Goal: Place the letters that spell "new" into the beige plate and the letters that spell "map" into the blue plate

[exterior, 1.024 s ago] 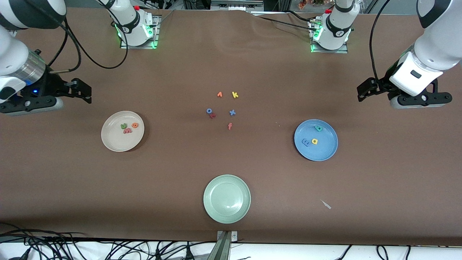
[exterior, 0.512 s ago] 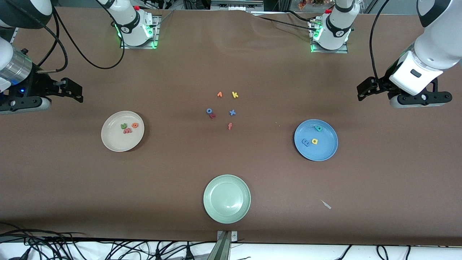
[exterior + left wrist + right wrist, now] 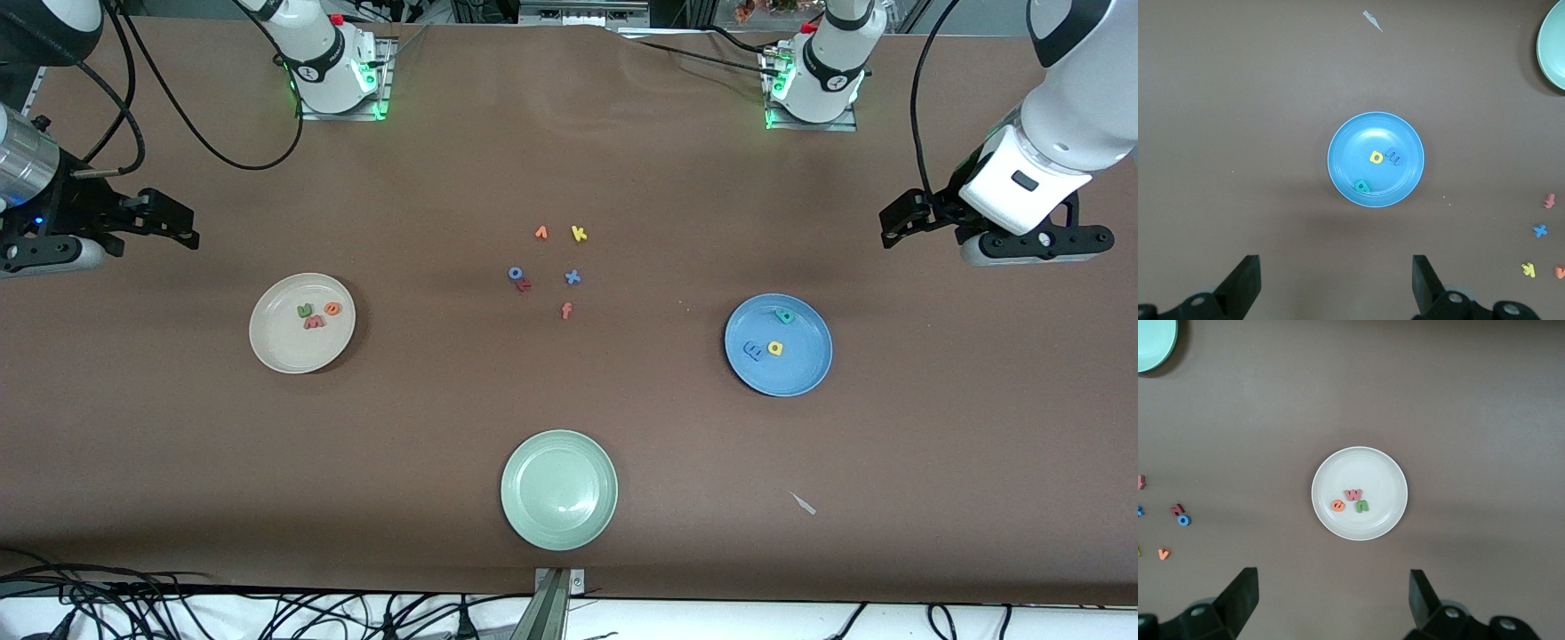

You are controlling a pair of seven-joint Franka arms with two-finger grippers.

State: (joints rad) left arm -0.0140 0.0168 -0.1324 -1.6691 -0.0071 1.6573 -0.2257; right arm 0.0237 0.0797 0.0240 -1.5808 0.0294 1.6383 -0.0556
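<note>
Moved: the right gripper (image 3: 191, 233) has drawn back toward its own end of the table, away from the beige plate (image 3: 271, 348); nothing else has shifted.
Meaning: both words look sorted, so the task seems finished and the arm appears to be retiring.
Right gripper: fingers spread wide, empty, over bare table up from the beige plate.
Left gripper: the left gripper (image 3: 892, 233) hangs waiting over bare table near the blue plate (image 3: 800, 378), fingers wide, empty.
Beige plate: holds the n (image 3: 305, 310), e (image 3: 332, 308) and w (image 3: 314, 323), close together near its middle; the right wrist view shows the same three.
Blue plate: holds the m (image 3: 752, 350) and a (image 3: 775, 348) side by side, with the p (image 3: 784, 316) apart from them by the rim farther from the camera.
Green plate: the green plate (image 3: 524, 511), nearest the camera, has nothing in it.
Leftovers: the v (image 3: 540, 233), k (image 3: 579, 234), o (image 3: 515, 273), r (image 3: 524, 284), x (image 3: 573, 277) and f (image 3: 566, 310) lie on the table between the plates, rightly left out.
</note>
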